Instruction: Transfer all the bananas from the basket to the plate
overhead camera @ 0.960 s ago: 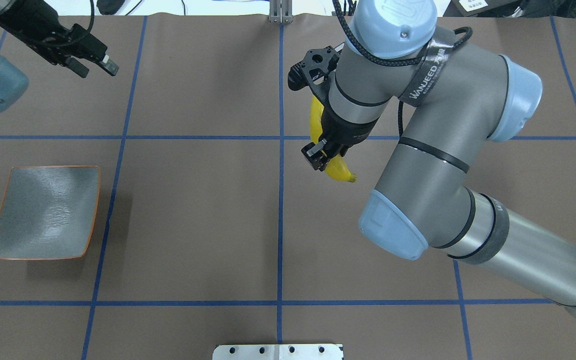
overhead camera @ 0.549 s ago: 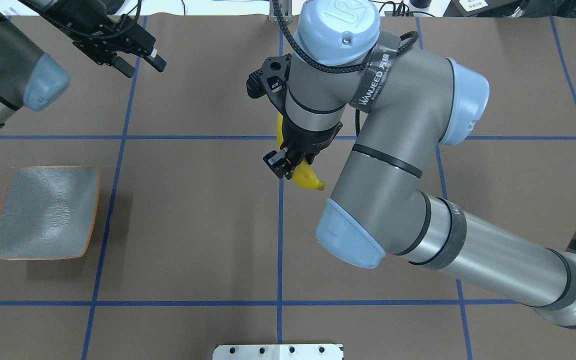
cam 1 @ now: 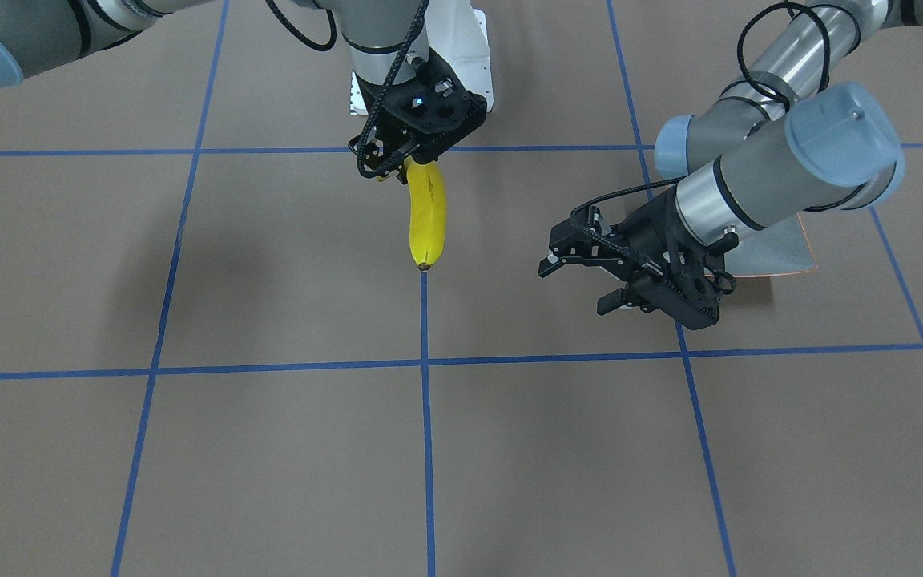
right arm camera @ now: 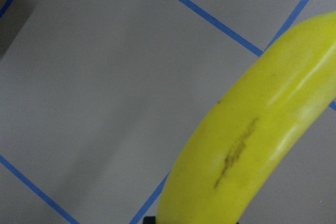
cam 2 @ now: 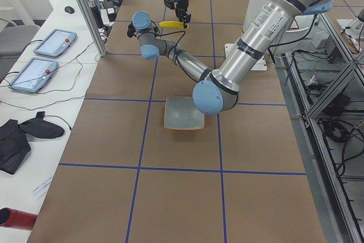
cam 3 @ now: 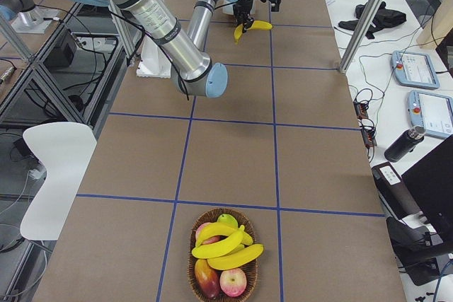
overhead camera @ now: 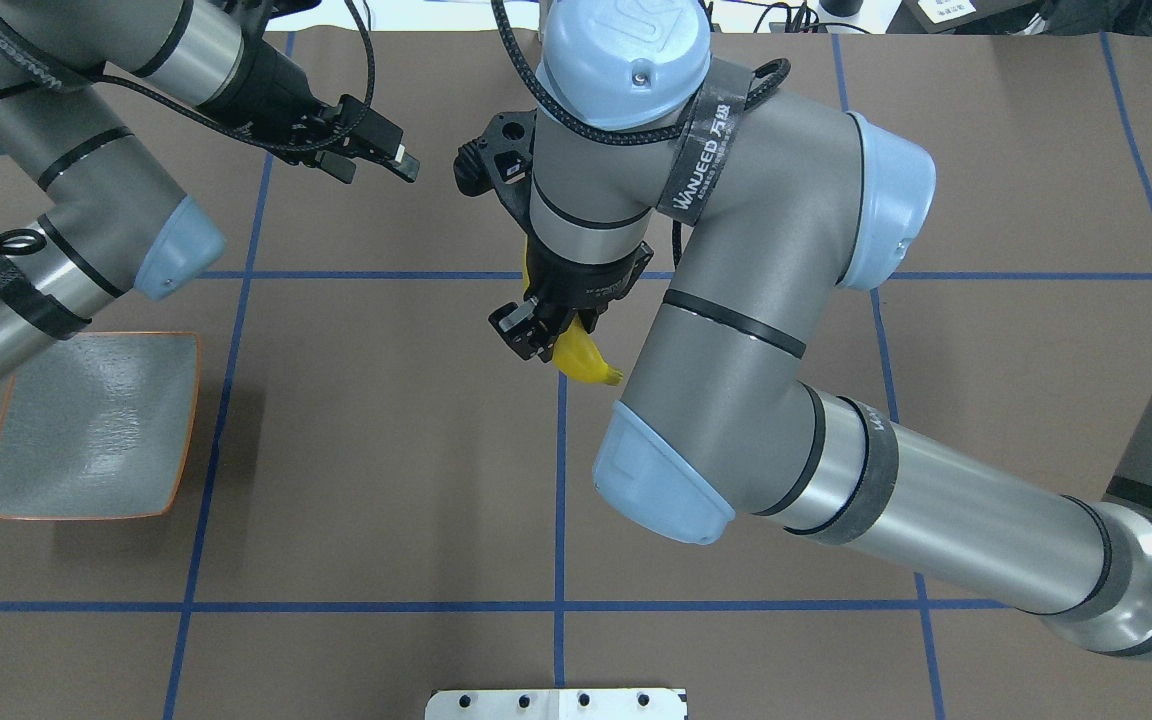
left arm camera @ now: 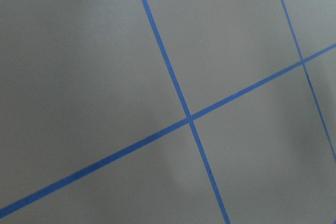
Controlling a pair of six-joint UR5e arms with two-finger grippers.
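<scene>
My right gripper (cam 1: 407, 164) (overhead camera: 534, 338) is shut on the middle of a yellow banana (cam 1: 427, 216) (overhead camera: 586, 362) and holds it hanging above the table's middle grid line. The banana fills the right wrist view (right arm camera: 252, 150). My left gripper (cam 1: 578, 282) (overhead camera: 376, 163) is open and empty, in the air a short way to the left of the banana in the overhead view. The grey-green plate (overhead camera: 86, 430) (cam 2: 183, 113) with an orange rim lies bare at the table's left. More bananas (cam 3: 225, 245) lie in the basket (cam 3: 190, 268).
The wicker basket at the table's right end also holds apples and other fruit (cam 3: 232, 282). A metal bracket (overhead camera: 556, 703) sits at the table's near edge. Blue tape lines (left arm camera: 189, 118) cross the brown table cover. My left arm's elbow (overhead camera: 171, 245) hangs above the plate's far corner.
My right arm has carried the banana to the left, toward the centre line. My left arm has swung right, its open gripper closing in on the banana.
</scene>
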